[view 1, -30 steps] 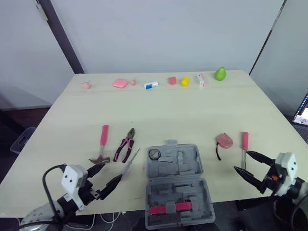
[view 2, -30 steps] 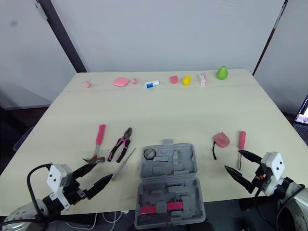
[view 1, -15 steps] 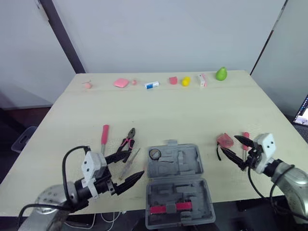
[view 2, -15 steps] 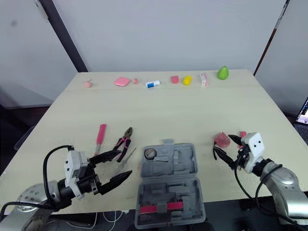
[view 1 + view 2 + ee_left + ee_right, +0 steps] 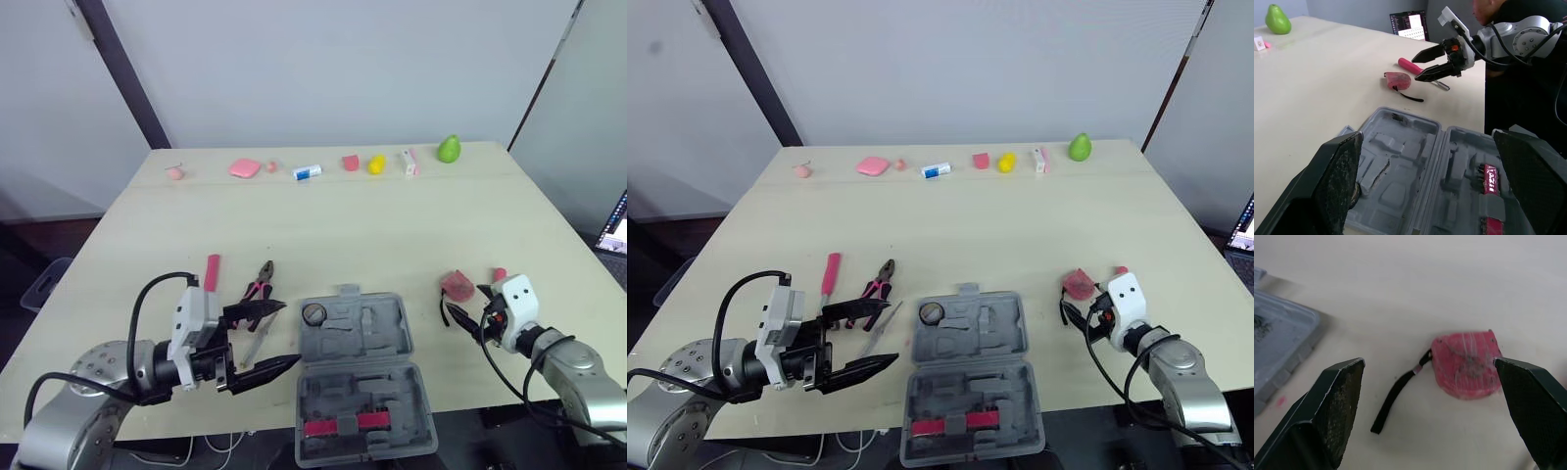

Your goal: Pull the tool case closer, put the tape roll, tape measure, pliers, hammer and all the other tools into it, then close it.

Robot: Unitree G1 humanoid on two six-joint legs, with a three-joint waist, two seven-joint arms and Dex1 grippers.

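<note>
The grey tool case (image 5: 361,367) lies open near the table's front edge, with a tape roll (image 5: 313,313) in its far left corner. Left of it lie pink-handled pliers (image 5: 257,292), a thin screwdriver (image 5: 257,338) and the hammer's pink handle (image 5: 211,272). My left gripper (image 5: 292,333) is open just left of the case, above the screwdriver. The pink tape measure (image 5: 1466,364) lies right of the case with its black strap (image 5: 1396,401) trailing. My right gripper (image 5: 465,302) is open right beside it, fingers pointing at it. A pink-handled screwdriver (image 5: 1410,65) lies behind that gripper.
Small items line the table's far edge: a green pear (image 5: 449,149), a yellow piece (image 5: 376,164), pink pieces (image 5: 244,168) and a small white and blue tube (image 5: 307,172). A laptop (image 5: 617,230) stands off the table's right side. A person sits beyond my right arm.
Both arms have come in from the front edge. The left gripper moved right to the case's left side. The right gripper moved left to the tape measure.
</note>
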